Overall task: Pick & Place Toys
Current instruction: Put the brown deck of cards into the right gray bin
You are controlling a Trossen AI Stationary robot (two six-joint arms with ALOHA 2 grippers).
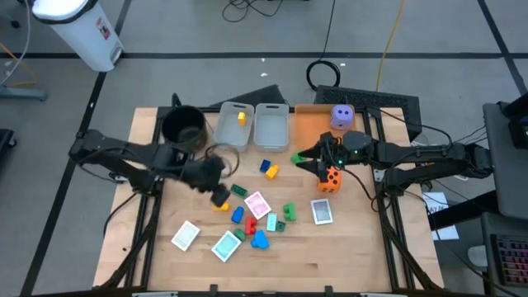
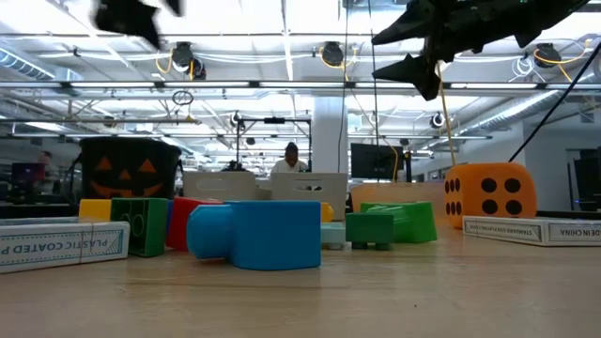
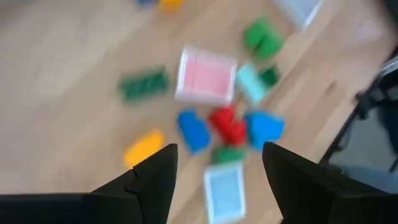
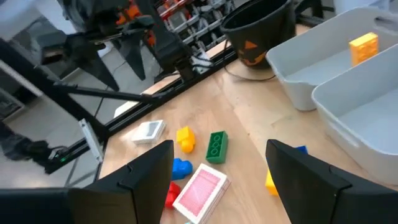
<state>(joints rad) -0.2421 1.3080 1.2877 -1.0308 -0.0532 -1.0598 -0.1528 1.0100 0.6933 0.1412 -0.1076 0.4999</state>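
Below the open left gripper (image 3: 214, 171) lies a yellow block (image 3: 143, 147).

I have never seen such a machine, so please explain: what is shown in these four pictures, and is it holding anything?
It is a robot with two dark arms at a wooden table. One picture looks down from above, one looks level across the table, and two come from cameras on the wrists. The left gripper hangs over the scattered blocks and playing cards; the right gripper hangs near the orange die. Both stand open and hold nothing. One yellow block lies in a clear bin.
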